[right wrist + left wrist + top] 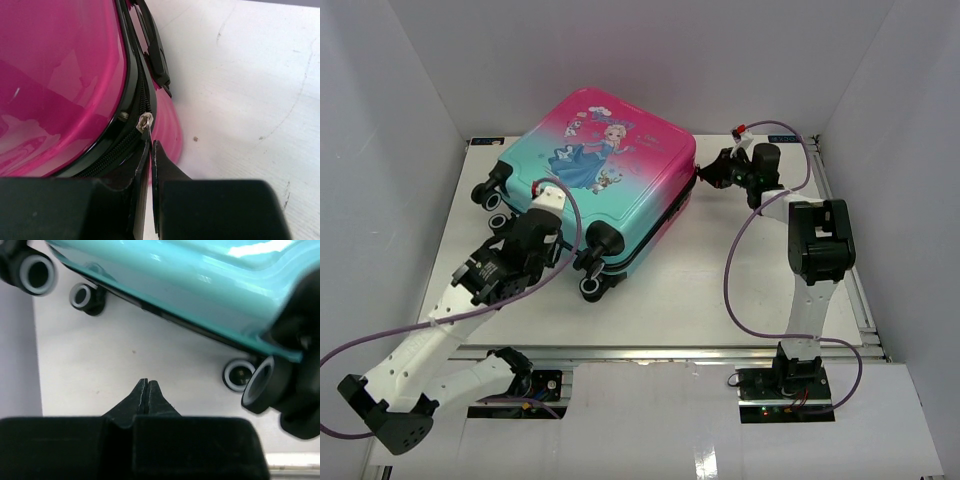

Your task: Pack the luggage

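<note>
- Left gripper (145, 382): off the suitcase's wheeled end, well above the white table (720, 290), fingers pressed flat together with nothing between them; it touches neither shell nor wheels
- Wheels (37, 272): the black castors with grey hubs stick out from the suitcase's teal end, the ones in the left wrist view just ahead of the clenched fingers, apart from them
- Luggage (610, 170): the child's hard-shell suitcase lies flat toward the far side of the table, princess print facing up, teal end toward the left arm and pink end toward the right; its two halves lie together, so nothing of the lining or any contents shows
- Zipper (141, 85): the black track runs round the suitcase's pink corner, and its small metal zipper pull (145, 121) hangs at the curve
- Right gripper (151, 145): hard against the suitcase's pink end, fingertips pinched on the lower end of the pull's tab, as far as the wrist view shows
- Progress, as I judge it: the lid is down and the job is at zipping; how much of the track is drawn shut cannot be told, so running the slider round the seam looks like what is left
</note>
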`<state>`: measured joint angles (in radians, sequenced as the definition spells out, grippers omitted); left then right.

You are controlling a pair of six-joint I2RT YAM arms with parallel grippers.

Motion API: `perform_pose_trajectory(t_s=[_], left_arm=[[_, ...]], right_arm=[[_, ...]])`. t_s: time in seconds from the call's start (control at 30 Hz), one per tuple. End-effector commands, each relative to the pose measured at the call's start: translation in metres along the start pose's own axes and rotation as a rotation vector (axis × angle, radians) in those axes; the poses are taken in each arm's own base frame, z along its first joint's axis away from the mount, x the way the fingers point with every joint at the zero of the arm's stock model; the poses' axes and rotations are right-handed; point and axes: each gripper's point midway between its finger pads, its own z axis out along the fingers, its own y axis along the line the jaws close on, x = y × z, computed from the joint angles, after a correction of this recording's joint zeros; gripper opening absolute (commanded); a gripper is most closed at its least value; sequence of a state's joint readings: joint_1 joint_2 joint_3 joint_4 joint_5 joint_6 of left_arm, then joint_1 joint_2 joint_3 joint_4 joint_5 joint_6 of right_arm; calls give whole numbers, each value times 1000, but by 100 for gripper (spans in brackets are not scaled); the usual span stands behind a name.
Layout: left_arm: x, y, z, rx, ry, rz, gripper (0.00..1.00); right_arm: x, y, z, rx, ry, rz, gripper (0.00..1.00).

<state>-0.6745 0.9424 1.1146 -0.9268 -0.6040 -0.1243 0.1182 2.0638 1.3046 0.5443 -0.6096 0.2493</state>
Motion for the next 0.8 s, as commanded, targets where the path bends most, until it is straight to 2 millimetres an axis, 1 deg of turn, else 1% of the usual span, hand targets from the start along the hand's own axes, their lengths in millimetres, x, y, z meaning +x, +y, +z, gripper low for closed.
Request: perform_pose_trajectory(t_s=[0.0, 0.03, 0.1, 0.17, 0.2, 0.27, 0.3, 0.37, 0.43, 0.47, 0.53, 0.6, 0.63, 0.67, 0.73, 0.77], left_arm=[[-59, 47, 40, -196, 25, -245, 0], [-57, 51, 50, -217, 64, -285, 0], [-60, 69, 75, -261, 110, -366, 0], [-68, 85, 95, -304, 63, -476, 0], [-67, 105, 99, -360, 30, -536, 0], [-60, 132, 102, -420, -21, -644, 0], [-57, 142, 104, -435, -44, -691, 0], [-54, 143, 115, -379, -62, -754, 0], [-37, 166, 136, -425, -29, -857, 0], [-30, 173, 143, -456, -15, -874, 0], [-28, 180, 160, -497, -12, -886, 0], [-29, 183, 172, -495, -9, -898, 0], [-24, 181, 191, -485, 22, -900, 0], [-26, 182, 197, -486, 25, -901, 0], [-36, 184, 214, -471, 7, -909, 0], [-35, 184, 224, -466, 14, -904, 0]], right_arm=[[-49, -15, 5, -13, -163, -114, 8], [-43, -18, 9, -30, -157, -109, 8], [-43, -16, 17, -79, -157, -107, 8], [-42, -12, 26, -137, -156, -95, 8], [-42, -9, 29, -170, -157, -90, 8], [-39, -5, 32, -191, -153, -95, 8], [-37, -5, 34, -195, -150, -99, 8], [-31, -10, 37, -174, -136, -117, 8], [-33, -17, 43, -157, -145, -124, 8], [-35, -18, 46, -160, -153, -124, 8], [-33, -18, 55, -206, -157, -110, 8], [-33, -15, 60, -235, -158, -96, 8], [-36, -11, 65, -261, -166, -106, 8], [-33, -9, 68, -274, -166, -101, 8], [-21, 2, 76, -323, -159, -85, 8], [-17, 7, 80, -351, -158, -90, 8]])
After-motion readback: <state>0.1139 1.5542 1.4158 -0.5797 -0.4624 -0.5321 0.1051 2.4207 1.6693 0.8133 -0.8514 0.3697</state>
